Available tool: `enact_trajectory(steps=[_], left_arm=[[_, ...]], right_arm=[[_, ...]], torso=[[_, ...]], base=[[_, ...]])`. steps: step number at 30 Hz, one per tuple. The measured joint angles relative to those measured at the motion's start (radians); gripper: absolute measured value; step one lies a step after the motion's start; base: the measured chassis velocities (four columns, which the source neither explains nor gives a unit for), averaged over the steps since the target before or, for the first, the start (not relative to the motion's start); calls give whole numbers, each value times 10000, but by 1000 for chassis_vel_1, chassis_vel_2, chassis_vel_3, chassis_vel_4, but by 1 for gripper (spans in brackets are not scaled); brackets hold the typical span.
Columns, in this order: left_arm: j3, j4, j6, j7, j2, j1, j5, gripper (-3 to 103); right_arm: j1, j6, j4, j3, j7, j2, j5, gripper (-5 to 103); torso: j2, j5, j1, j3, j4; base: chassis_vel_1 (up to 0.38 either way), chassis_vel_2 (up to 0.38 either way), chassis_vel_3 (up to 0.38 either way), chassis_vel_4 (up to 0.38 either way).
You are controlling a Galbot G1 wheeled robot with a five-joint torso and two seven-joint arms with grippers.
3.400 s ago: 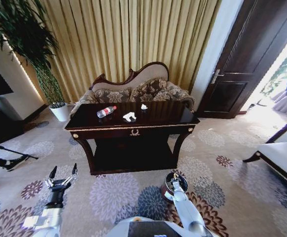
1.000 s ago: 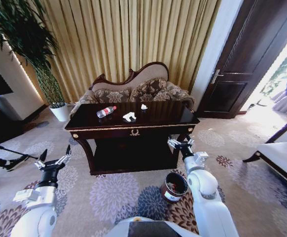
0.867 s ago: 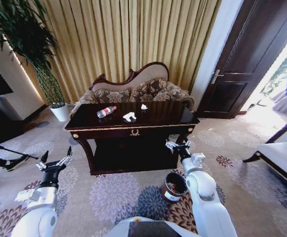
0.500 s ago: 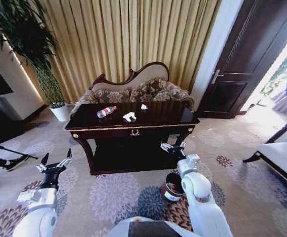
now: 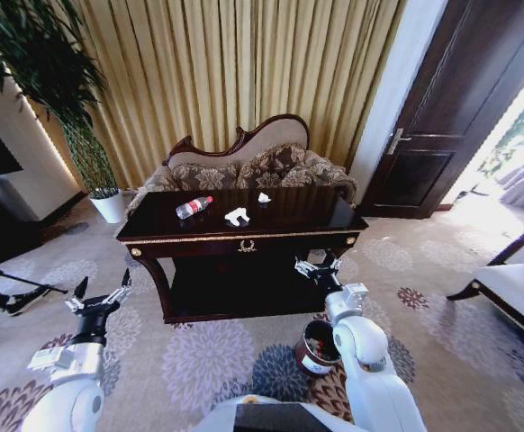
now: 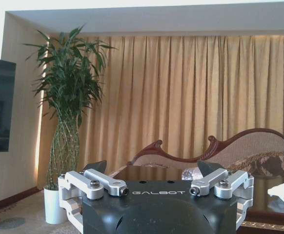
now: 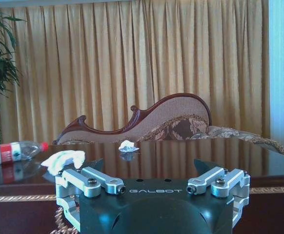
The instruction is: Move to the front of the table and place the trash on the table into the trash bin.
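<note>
Both hands raised and empty before the table, trash lying on top.

The bottle (image 5: 194,206) lies on its side on the table (image 5: 244,236), long axis slanting, red cap toward the sofa, with paper scraps (image 5: 237,216) beside it. The left hand (image 5: 98,295) and right hand (image 5: 317,266) hang spread. The trash bin (image 5: 315,347) stands on the carpet below the right arm.

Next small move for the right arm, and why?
Probably keep the right end effector above the table edge and reach toward the white paper scrap. It hangs open and empty, higher than the tabletop, near the front right leg. The bottle lies farther left.
</note>
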Motion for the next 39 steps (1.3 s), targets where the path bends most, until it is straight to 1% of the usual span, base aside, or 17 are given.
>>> enact_trajectory(steps=[21,38,39], left_arm=[[9,51,4,26,18,40,5,100],[-30,85,35,43,73,32,5,100],[-64,110,29,48,99,50,-10,100]], right_arm=[[-15,-145,307,-65,-1,-82,130,100],[68,-337,502,120,19,-182,523,100],[86,-415,529,155,30,-224,579,100]], torso=[[1,0,0,-1,0],[2,-1,0,-1,0],[1,-1,0,0,3]], base=[[-131,135,127,-128],[-123,130,131,-125],[-86,95,85,-68]])
